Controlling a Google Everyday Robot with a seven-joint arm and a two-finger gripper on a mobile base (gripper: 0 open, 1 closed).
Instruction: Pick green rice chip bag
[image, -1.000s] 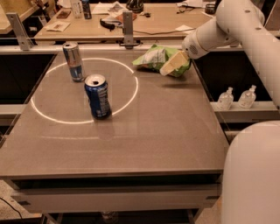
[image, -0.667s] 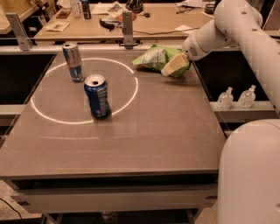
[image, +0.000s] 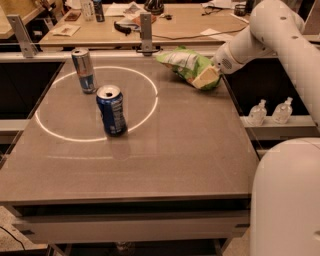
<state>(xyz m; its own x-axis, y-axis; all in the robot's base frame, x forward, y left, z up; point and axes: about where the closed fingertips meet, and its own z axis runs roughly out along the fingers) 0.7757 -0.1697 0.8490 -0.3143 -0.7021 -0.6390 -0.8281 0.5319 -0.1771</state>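
Half done, I think: my gripper (image: 205, 78) touches the green rice chip bag (image: 182, 63) behind the blue soda can (image: 112, 110), but I cannot tell if it grips; lifting remains.

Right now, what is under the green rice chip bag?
Only the grey tabletop shows beneath the green rice chip bag. The gripper sits at its right end, covering that part; anything beneath there is hidden.

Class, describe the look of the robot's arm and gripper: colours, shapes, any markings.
The arm is smooth, glossy white, with thick rounded segments; no cables or markings show. The gripper, at the right end of the green rice chip bag, is pale tan.
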